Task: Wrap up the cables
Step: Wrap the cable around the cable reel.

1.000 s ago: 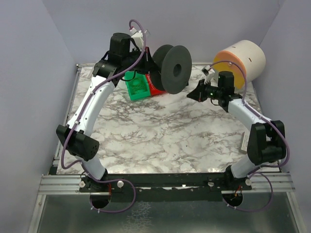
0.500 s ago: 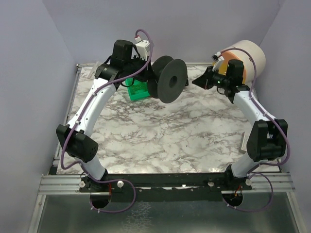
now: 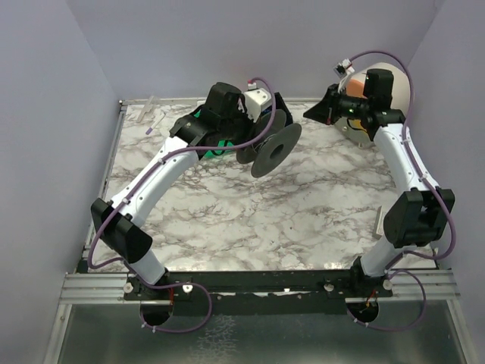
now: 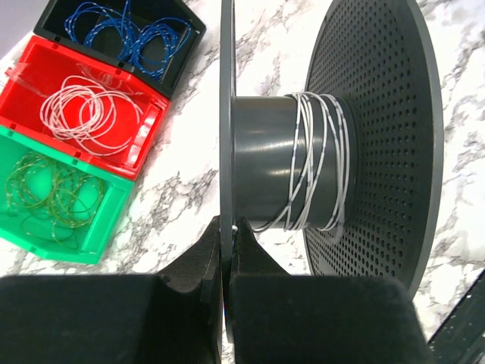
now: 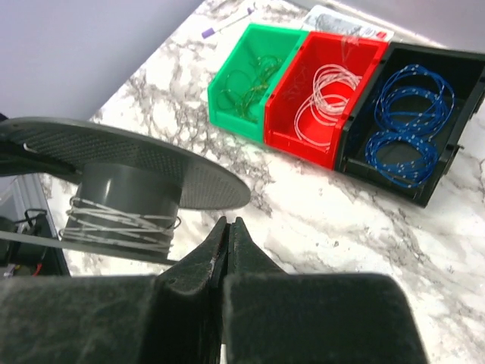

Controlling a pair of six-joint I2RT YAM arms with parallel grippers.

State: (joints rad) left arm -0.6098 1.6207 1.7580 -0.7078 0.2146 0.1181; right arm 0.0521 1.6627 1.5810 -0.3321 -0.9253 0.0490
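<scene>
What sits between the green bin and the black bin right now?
The red bin, holding a loose coil of whitish cable, sits directly between the green bin and the black bin; the right wrist view shows it.

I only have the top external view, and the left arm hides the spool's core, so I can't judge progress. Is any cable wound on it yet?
Observer: Yes, the spool carries several loose turns of whitish cable around its hub.
Operator: How is it held?
Observer: The left fingers are shut on the rim of one flange.
Operator: And the other arm?
Observer: The right fingers are shut, and I see nothing between them.
</scene>
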